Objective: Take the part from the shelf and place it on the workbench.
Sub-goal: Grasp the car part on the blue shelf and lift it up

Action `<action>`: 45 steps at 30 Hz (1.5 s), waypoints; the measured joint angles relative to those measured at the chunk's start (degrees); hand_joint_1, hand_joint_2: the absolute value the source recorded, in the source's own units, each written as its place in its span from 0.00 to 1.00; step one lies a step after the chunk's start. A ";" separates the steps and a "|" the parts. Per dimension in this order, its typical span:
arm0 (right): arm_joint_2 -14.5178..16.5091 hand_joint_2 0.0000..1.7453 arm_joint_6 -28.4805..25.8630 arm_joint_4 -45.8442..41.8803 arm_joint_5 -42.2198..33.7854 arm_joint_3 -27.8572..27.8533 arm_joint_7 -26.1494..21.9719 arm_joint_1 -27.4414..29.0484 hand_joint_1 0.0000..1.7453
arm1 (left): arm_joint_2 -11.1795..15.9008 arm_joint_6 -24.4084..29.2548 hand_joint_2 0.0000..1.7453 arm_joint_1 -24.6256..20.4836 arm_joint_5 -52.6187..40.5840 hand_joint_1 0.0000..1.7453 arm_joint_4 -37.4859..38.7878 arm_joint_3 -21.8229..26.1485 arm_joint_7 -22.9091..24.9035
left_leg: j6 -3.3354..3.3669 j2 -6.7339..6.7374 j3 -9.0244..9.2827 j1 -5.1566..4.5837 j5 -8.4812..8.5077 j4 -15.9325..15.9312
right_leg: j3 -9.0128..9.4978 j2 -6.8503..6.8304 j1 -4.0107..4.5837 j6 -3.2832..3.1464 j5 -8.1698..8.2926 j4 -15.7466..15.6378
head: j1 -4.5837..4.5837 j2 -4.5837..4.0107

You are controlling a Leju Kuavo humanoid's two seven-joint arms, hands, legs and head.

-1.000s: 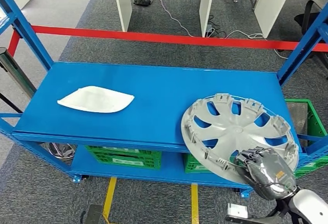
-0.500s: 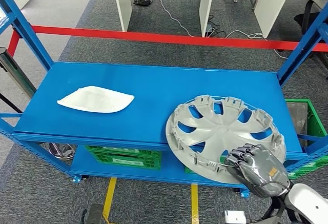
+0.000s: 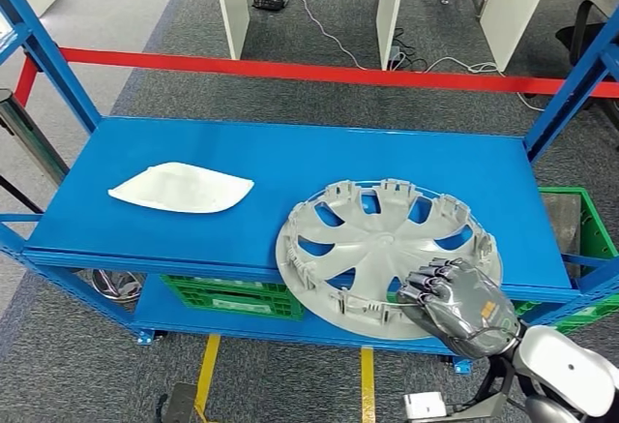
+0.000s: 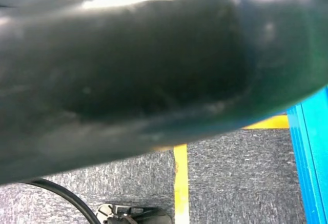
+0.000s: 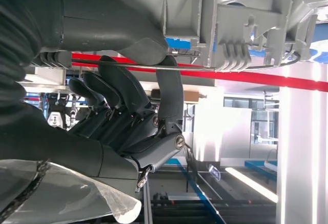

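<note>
Okay, I've got the hubcap (image 3: 387, 254) pinched at its near rim by the right robot hand (image 3: 456, 299), and that's why it sits the way it does: half on the blue shelf (image 3: 292, 166), half hanging out past the front edge toward me. From the head view its inner face is up, clips standing around the rim, and the far part looks to rest on or just over the shelf deck, though I can't tell if it actually touches.

Right wrist view backs up the grip: the thumb (image 5: 116, 29) lies along one face of the rim, the dark fingers (image 5: 123, 93) curl against the other, with the hubcap's wire ring running between them. So the hubcap lies in front of and under that robot hand, held only at the edge nearest me. I judge that an edge grip on a wide disc leaves a lot of weight out front, so tilting is the risk.

A white part (image 3: 181, 188) lies flat on the shelf's left side, well apart.

Left robot hand: I can't tell its state.
</note>
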 joint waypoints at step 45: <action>-1.13 1.00 -2.13 -0.89 -2.22 2.59 0.20 -2.82 1.00 | 0.28 -0.42 0.00 -0.13 -1.40 0.00 0.15 0.62 -0.66 | 0.00 0.00 0.01 0.00 0.00 0.01 | -0.01 0.01 0.00 0.00 0.01 0.00 | -0.01 0.00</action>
